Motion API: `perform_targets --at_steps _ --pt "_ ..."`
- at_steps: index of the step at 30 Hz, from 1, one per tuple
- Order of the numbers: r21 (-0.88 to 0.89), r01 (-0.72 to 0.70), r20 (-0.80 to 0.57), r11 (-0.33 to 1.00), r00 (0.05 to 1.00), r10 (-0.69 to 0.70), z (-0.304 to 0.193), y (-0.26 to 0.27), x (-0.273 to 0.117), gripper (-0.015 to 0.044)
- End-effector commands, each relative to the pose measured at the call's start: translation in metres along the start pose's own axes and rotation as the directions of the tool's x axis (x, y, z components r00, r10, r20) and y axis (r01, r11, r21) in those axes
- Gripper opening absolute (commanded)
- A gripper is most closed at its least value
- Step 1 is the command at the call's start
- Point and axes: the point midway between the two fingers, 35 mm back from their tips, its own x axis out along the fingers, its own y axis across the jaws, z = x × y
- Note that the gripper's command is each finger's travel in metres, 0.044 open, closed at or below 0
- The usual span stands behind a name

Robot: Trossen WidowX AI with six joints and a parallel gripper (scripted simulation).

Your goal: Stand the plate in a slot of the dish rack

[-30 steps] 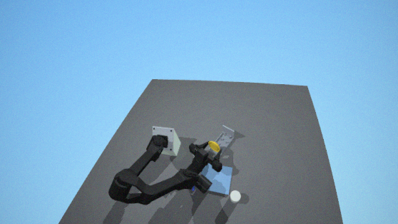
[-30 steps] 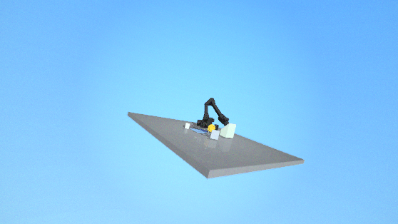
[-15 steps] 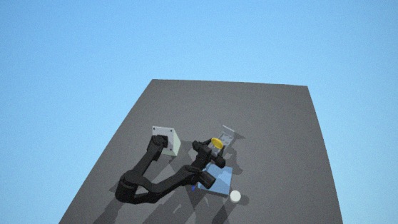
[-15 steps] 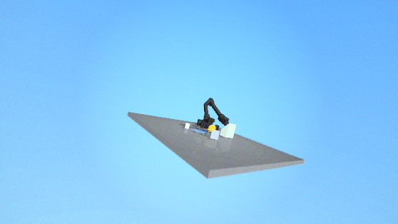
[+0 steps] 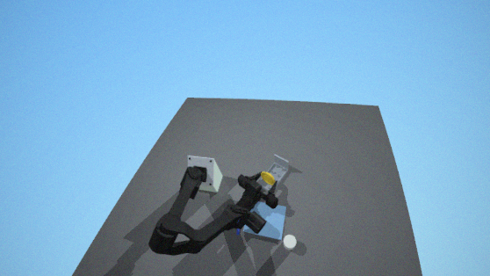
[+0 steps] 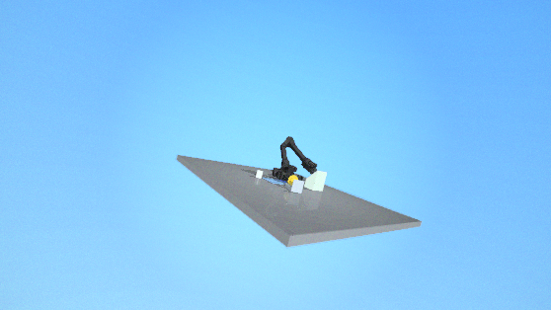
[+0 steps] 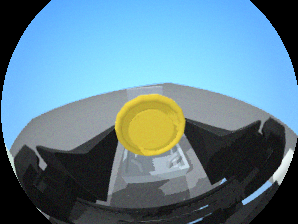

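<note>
The yellow plate (image 5: 268, 177) (image 6: 292, 180) (image 7: 150, 125) is held by its edges between the two fingers, its face turned toward the wrist camera. My gripper (image 5: 267, 178) (image 7: 150, 126) is shut on it. In the top view the plate is tilted, over the near part of the grey dish rack (image 5: 281, 161) (image 6: 297, 188) (image 7: 132, 92). The rack has a raised panel at its far end. In the wrist view the plate hides the rack's middle, and the slots and rails cannot be told clearly. Any gap between plate and rack is too small to judge.
A light blue square (image 5: 273, 221) lies on the grey table (image 5: 334, 145) (image 6: 316, 217), beneath the wrist. A white round object (image 5: 290, 241) (image 6: 259, 174) stands beside it. A pale block (image 5: 216, 179) (image 6: 316, 182) stands near the rack, left of it in the top view.
</note>
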Motion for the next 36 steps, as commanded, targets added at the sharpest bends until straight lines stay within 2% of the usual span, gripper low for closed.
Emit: perform_targets --at_steps 1,4,19,28,36 --pt "0.003 0.001 -0.001 1.000 1.000 -0.001 0.000 0.000 0.000 0.0000" --pt "0.003 0.001 -0.001 1.000 1.000 -0.001 0.000 0.000 0.000 0.0000" --pt "0.000 0.000 0.000 1.000 1.000 0.000 0.000 0.000 0.000 0.0394" --pt "-0.001 -0.002 -0.003 1.000 1.000 0.002 0.007 -0.002 0.000 0.0400" --pt "0.001 -0.004 -0.002 1.000 1.000 0.004 0.101 -0.006 -0.008 0.0400"
